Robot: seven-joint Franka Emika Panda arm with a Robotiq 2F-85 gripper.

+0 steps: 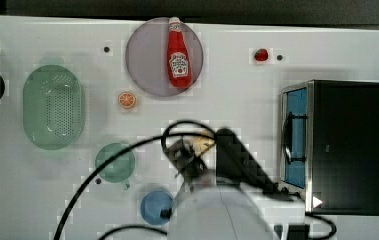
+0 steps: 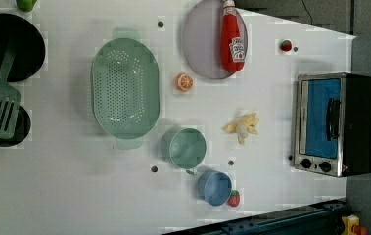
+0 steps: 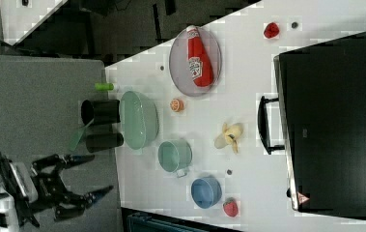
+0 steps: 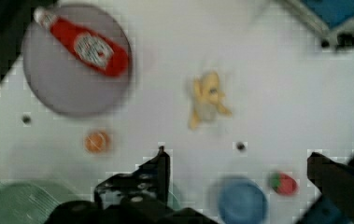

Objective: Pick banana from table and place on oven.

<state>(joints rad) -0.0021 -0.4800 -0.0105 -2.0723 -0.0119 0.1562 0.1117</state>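
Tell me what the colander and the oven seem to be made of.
Colander: probably plastic, with an even matte mint-green colour, moulded handles and a regular grid of small holes. Oven: likely metal, with a shiny silver frame and a dull black top; the blue-tinted door panel looks like glass.

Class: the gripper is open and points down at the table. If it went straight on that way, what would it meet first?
Probably the banana, or the bare table beside it; the gripper hangs open above that spot, though depth is unclear.
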